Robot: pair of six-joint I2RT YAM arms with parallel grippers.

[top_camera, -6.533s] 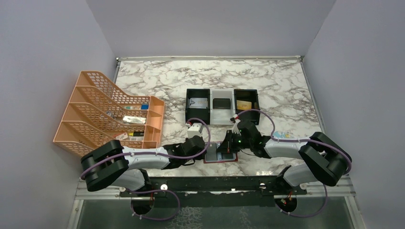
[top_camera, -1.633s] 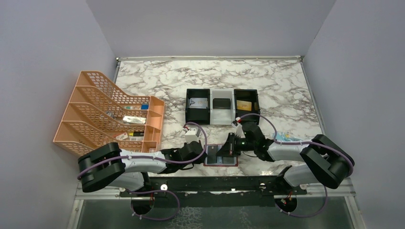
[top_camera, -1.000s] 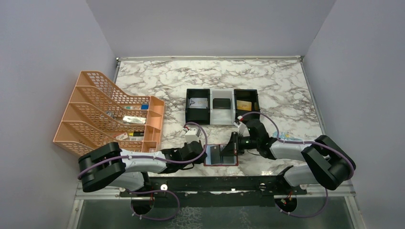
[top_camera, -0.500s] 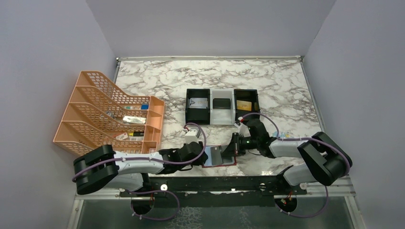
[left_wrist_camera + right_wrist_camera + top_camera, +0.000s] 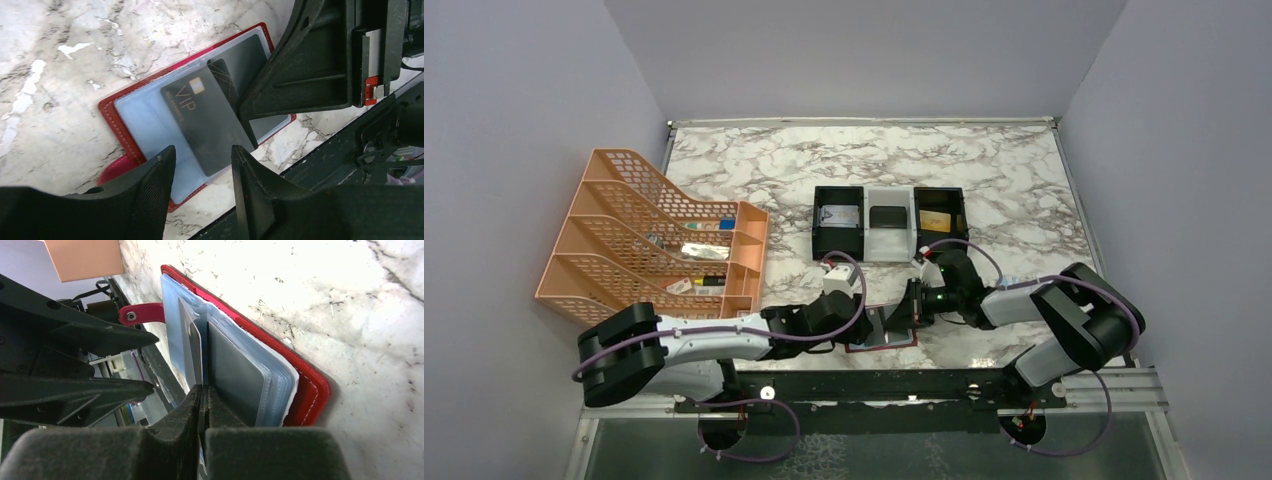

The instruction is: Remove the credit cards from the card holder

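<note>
Credit card [image 5: 207,125], black, clenched in right end effector [image 5: 202,387]; left end effector [image 5: 202,150] released.

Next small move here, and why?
Probably pull the right gripper back to slide the black card clear: it's pinched shut on the card's edge, and the card sits skewed, partly out of the card holder. The left gripper is open, so go slowly.

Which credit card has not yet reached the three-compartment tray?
The black VIP card, lying askew on the open card holder with the right claw pinching its edge; the silvery-white card, plain black card and gold card sit in tray compartments.
</note>
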